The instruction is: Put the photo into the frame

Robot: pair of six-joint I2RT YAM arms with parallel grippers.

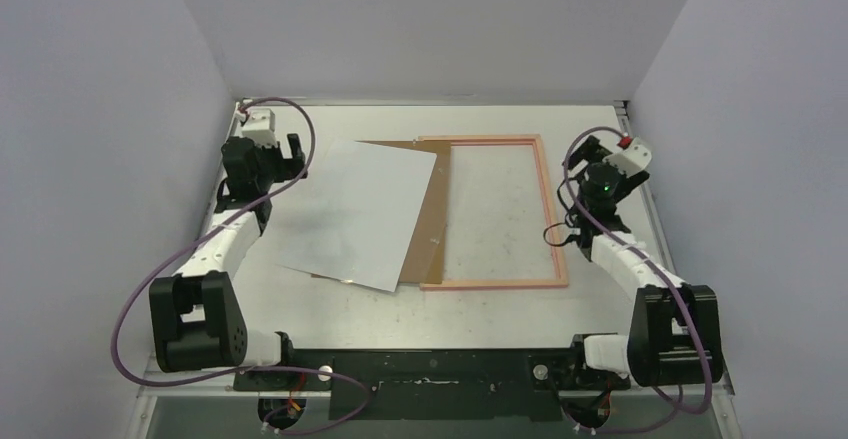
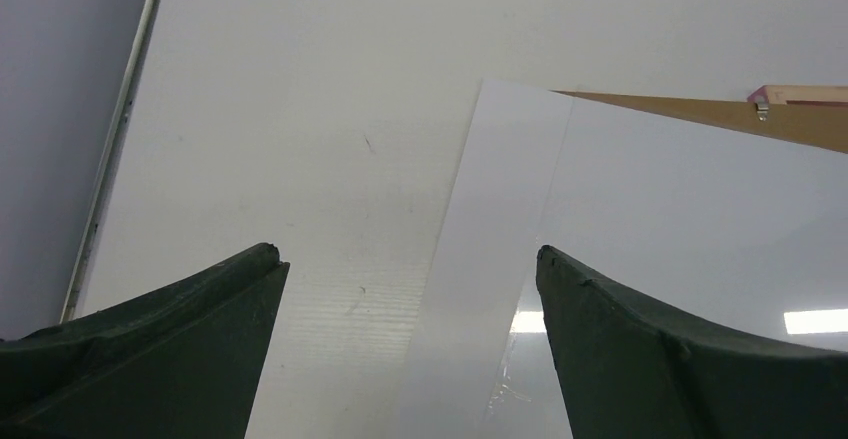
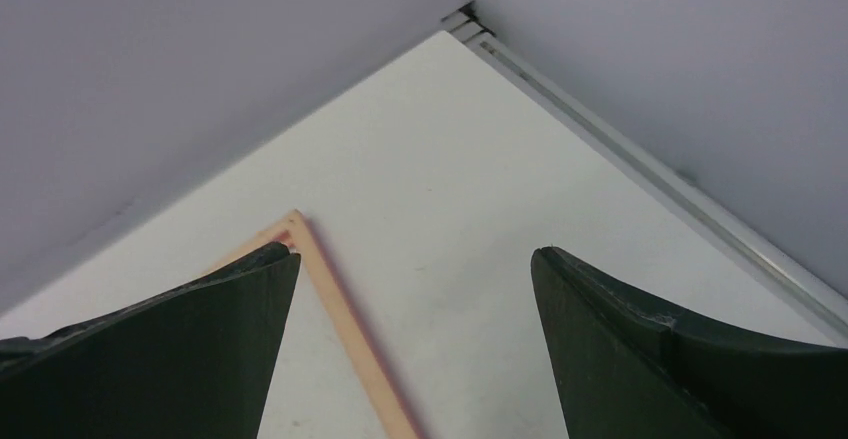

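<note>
Just right of left jaws (spread wide, empty): photo (image 1: 360, 214), long axis far-to-near, slightly tilted; right jaws, also wide, beside frame (image 1: 495, 284).

1. Top view: bright, even, diffuse overhead light; faint soft-edged shadow on photo (image 1: 365, 209), toward its 9 o'clock side.
2. Left wrist view: rectangular white glare patch on photo at 4 o'clock, smaller gleam near 6 o'clock.
3. Both wrist views: fingers (image 2: 150, 369) near-black, underexposed, edges slightly soft.
4. Right wrist view: walls (image 3: 200, 79) lavender-tinted, table (image 3: 460, 199) evenly lit.
</note>
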